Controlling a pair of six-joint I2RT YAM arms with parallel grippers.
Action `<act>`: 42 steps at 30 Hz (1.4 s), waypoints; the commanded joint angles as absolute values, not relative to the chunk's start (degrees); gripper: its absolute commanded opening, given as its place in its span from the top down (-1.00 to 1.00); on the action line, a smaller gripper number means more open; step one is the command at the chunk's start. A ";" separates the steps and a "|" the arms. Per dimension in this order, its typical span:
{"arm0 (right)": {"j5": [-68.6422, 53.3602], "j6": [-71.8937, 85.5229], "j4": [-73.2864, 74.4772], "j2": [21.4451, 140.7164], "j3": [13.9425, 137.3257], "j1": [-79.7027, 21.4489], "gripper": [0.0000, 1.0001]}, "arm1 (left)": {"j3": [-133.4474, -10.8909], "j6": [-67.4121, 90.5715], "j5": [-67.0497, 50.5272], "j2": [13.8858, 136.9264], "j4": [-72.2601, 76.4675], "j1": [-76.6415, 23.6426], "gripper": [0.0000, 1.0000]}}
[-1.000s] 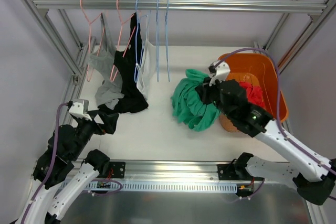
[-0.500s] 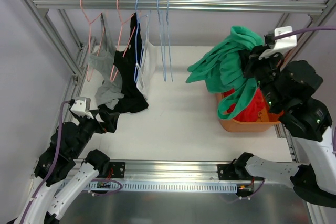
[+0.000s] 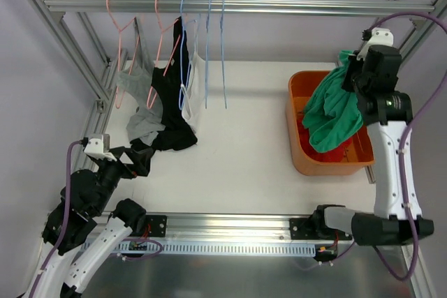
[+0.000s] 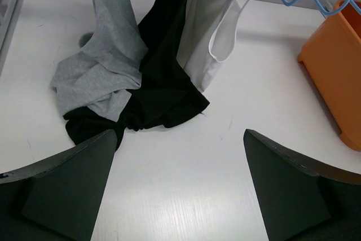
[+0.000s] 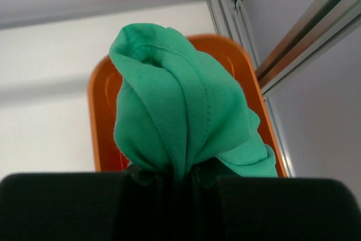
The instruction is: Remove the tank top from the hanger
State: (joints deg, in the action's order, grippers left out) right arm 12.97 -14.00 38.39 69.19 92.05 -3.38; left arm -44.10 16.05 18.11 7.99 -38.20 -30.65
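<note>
- Green tank top point(image 3: 330, 113): off the rail point(image 3: 279, 6), bunched, and hanging in the air over the orange bin point(image 3: 299, 162) at the table's right side.
- Right gripper point(image 3: 350, 62): raised high, jaws narrowed onto a gathered fold of the tank top, as the wrist view confirms point(image 5: 175, 179).
- Key relation: the garment lies straight below the claw. Its long axis runs downward, and the lower end reaches within the bin's walls, so a release would probably land it inside.
- Left gripper point(image 3: 138, 160): raised at the near left, jaws spread wide, holding nothing, and well apart from the tank top. The right arm alone is placed to act.
- Blue hangers point(image 3: 216, 54): two, bare, on the rail.
- Grey point(image 3: 136, 82), black point(image 3: 171, 106) and white point(image 3: 197, 82) garments: hung on the left hangers.
</note>
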 commanded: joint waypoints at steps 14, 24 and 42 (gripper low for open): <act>5.18 2.19 16.97 89.03 65.41 5.19 0.99 | -43.68 18.02 20.13 6.59 -36.65 -30.32 -0.97; 4.48 2.90 19.15 86.32 67.66 5.19 0.24 | -44.03 18.37 21.00 6.24 -36.83 -30.32 -0.97; 0.45 -0.36 38.24 68.94 83.68 5.27 -0.99 | -44.56 18.11 21.09 8.43 -37.00 -30.32 -0.97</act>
